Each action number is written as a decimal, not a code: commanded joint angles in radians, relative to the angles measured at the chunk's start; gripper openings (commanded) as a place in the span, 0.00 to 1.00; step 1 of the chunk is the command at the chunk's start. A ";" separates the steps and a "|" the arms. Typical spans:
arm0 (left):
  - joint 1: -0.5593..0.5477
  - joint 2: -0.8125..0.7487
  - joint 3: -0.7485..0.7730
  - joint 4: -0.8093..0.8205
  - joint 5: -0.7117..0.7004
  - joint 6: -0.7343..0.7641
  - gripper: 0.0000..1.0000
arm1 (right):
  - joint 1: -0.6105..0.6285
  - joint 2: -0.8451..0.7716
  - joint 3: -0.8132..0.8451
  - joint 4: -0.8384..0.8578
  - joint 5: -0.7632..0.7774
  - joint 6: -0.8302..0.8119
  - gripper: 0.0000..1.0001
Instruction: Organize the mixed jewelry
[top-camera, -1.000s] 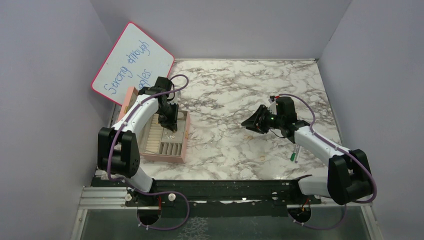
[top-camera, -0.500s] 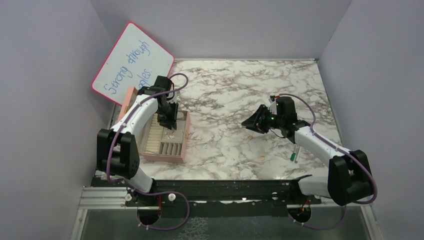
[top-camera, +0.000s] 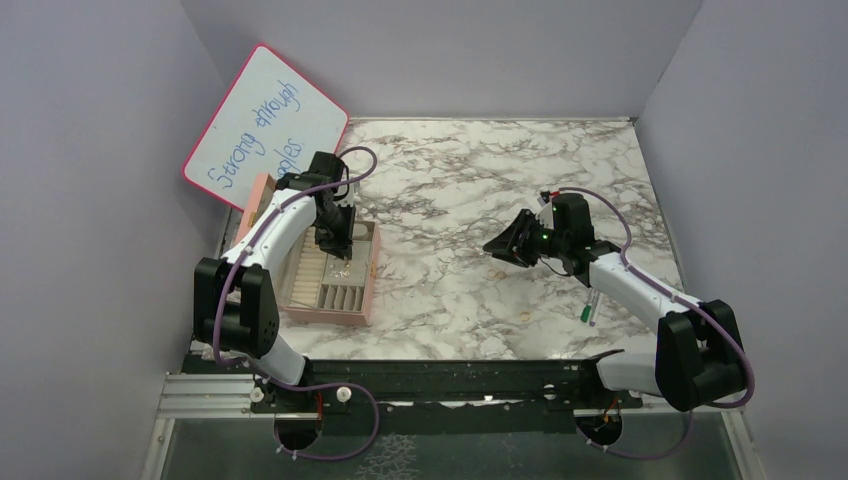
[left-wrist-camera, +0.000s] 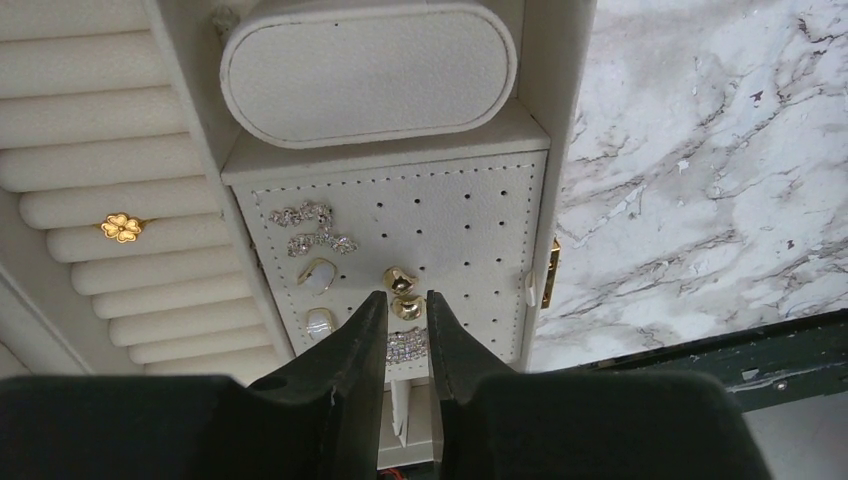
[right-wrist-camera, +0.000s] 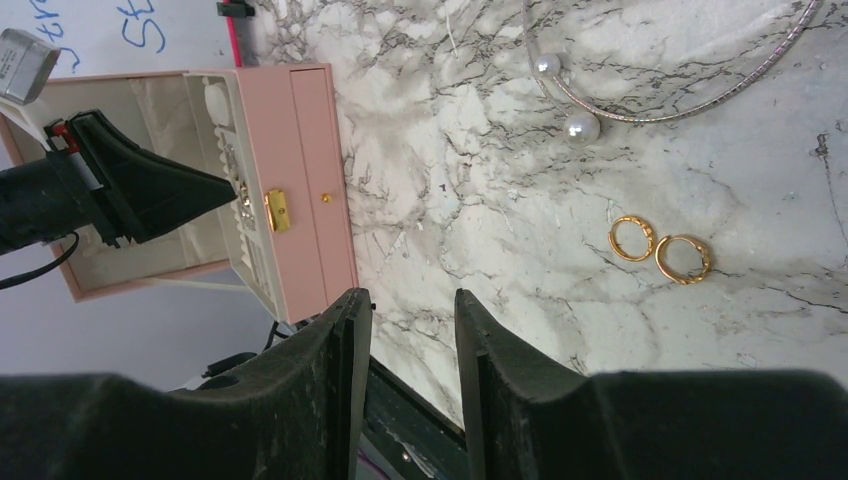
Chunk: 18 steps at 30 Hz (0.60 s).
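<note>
My left gripper (left-wrist-camera: 406, 298) hangs over the pink box's (top-camera: 366, 292) perforated white pad (left-wrist-camera: 470, 230), jaws a narrow gap apart. Two gold stud pieces (left-wrist-camera: 402, 282) sit on the pad at the fingertips, one right between them; no grip shows. The pad also holds white-stone studs (left-wrist-camera: 318, 274) and crystal pieces (left-wrist-camera: 308, 226). A gold flower ring (left-wrist-camera: 121, 227) sits in the ring rolls. My right gripper (right-wrist-camera: 412, 298) is open and empty above the marble. Two gold hoops (right-wrist-camera: 658, 249) lie on the table, up and to the right of it in its wrist view.
A silver wire band with two pearls (right-wrist-camera: 580, 127) lies beyond the hoops. An oval cream cushion (left-wrist-camera: 368, 70) fills the box's far compartment. A whiteboard (top-camera: 265, 125) leans behind the box. A green-and-white pen (top-camera: 589, 308) lies beside the right forearm.
My left gripper has drawn back slightly toward the far end of the box. The right arm has barely moved.
</note>
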<state>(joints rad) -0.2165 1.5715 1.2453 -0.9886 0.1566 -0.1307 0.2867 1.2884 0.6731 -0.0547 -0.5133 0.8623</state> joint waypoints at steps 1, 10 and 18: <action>-0.003 -0.006 -0.009 0.017 0.031 -0.001 0.22 | -0.004 -0.018 -0.006 -0.008 0.023 -0.017 0.41; -0.003 -0.006 -0.019 0.021 0.040 0.002 0.27 | -0.004 -0.015 -0.005 -0.005 0.021 -0.014 0.41; -0.003 0.001 -0.026 0.021 0.026 0.001 0.29 | -0.004 -0.017 -0.006 -0.005 0.021 -0.014 0.41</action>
<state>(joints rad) -0.2165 1.5719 1.2282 -0.9741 0.1749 -0.1310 0.2867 1.2884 0.6720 -0.0547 -0.5129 0.8623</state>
